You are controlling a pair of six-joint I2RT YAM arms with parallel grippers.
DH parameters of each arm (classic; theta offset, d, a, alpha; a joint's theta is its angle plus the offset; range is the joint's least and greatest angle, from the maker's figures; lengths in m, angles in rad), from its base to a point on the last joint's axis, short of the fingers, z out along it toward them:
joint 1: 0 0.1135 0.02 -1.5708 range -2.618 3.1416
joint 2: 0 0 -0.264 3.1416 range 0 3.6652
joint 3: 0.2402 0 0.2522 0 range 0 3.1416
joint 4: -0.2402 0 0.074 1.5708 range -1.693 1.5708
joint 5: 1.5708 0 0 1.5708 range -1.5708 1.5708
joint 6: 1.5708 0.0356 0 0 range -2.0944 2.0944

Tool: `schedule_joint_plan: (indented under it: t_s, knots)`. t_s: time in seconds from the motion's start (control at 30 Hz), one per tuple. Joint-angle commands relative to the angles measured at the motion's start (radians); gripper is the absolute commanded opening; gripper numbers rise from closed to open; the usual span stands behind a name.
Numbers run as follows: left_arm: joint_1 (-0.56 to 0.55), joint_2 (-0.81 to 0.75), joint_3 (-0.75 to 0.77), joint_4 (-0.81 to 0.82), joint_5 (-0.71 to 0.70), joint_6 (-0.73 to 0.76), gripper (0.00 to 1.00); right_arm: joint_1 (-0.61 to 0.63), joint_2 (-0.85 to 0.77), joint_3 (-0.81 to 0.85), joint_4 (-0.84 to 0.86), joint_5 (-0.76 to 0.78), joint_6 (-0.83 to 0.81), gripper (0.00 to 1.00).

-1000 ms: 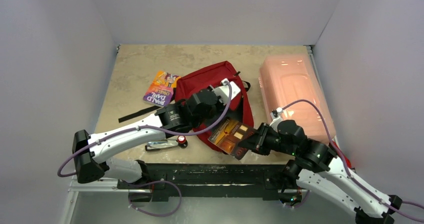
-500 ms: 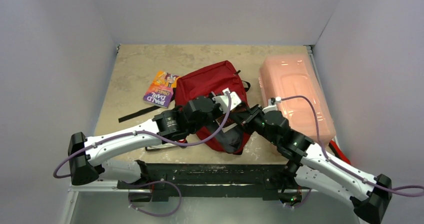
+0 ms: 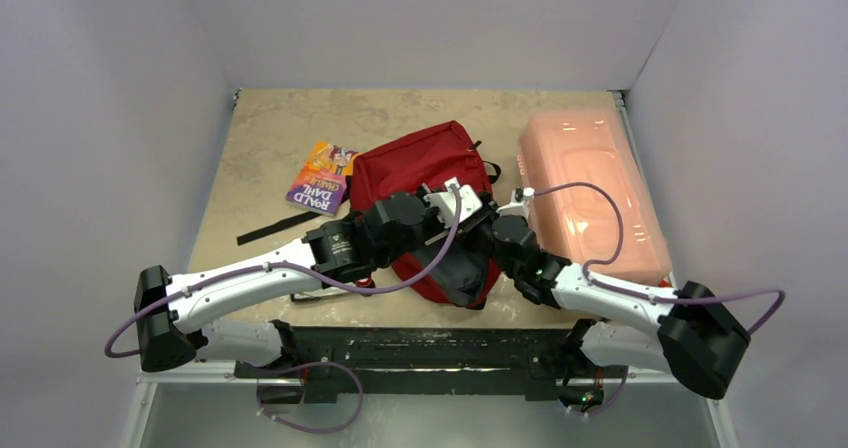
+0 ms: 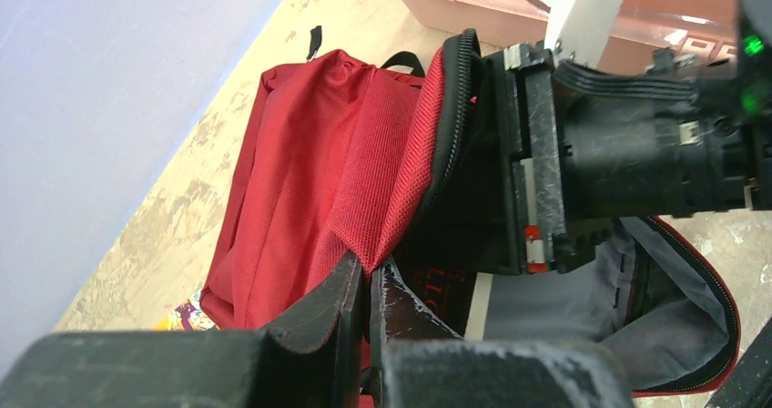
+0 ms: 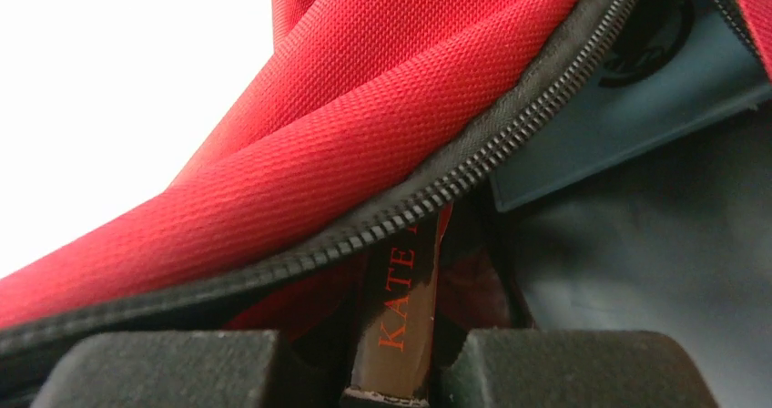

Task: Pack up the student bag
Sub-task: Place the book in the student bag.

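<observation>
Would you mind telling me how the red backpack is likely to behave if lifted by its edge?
Probably floppy: the student bag folds and creases where the left gripper pinches it. The opening would likely sag shut if released, as that pinch seems to hold the flap up. The coarse weave should resist slipping.

Only "KATE" reads on the dark book with orange spine lettering (image 5: 398, 321); the rest hides behind the dark red fabric backpack (image 5: 382, 126). From above, the tips of the right gripper (image 3: 484, 232) are lost inside it.
</observation>
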Motion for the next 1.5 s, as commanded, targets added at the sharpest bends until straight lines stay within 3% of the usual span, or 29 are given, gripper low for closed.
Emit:
schedule_joint_plan:
  t_s: [0.0,0.3,0.47,0.7,0.9,1.1,1.3,1.47]
  knots:
    - [-0.002,-0.051,0.011,0.104,0.022,0.015,0.00,0.001,0.075,0.017,0.321,0.081,-0.048,0.00]
    - [0.003,-0.061,0.000,0.115,0.025,0.026,0.00,0.001,0.313,0.070,0.409,0.103,-0.074,0.02]
    - [0.003,-0.058,-0.003,0.115,0.022,0.027,0.00,0.000,0.407,0.055,0.430,0.073,-0.046,0.29]
    - [0.003,-0.052,-0.001,0.110,0.033,0.020,0.00,0.000,0.340,0.117,0.026,0.031,-0.031,0.74]
    - [0.003,-0.049,0.004,0.103,0.047,0.009,0.00,-0.002,0.263,0.096,-0.148,-0.032,0.002,0.92]
    - [0.002,-0.044,0.005,0.097,0.047,0.008,0.00,-0.002,0.246,0.074,-0.135,-0.099,-0.038,0.88]
    - [0.002,-0.042,0.007,0.095,0.050,0.008,0.00,-0.002,0.290,0.040,0.057,-0.131,-0.013,0.62]
    - [0.003,-0.039,0.008,0.093,0.052,0.008,0.00,-0.002,0.354,0.090,0.109,-0.121,0.043,0.42]
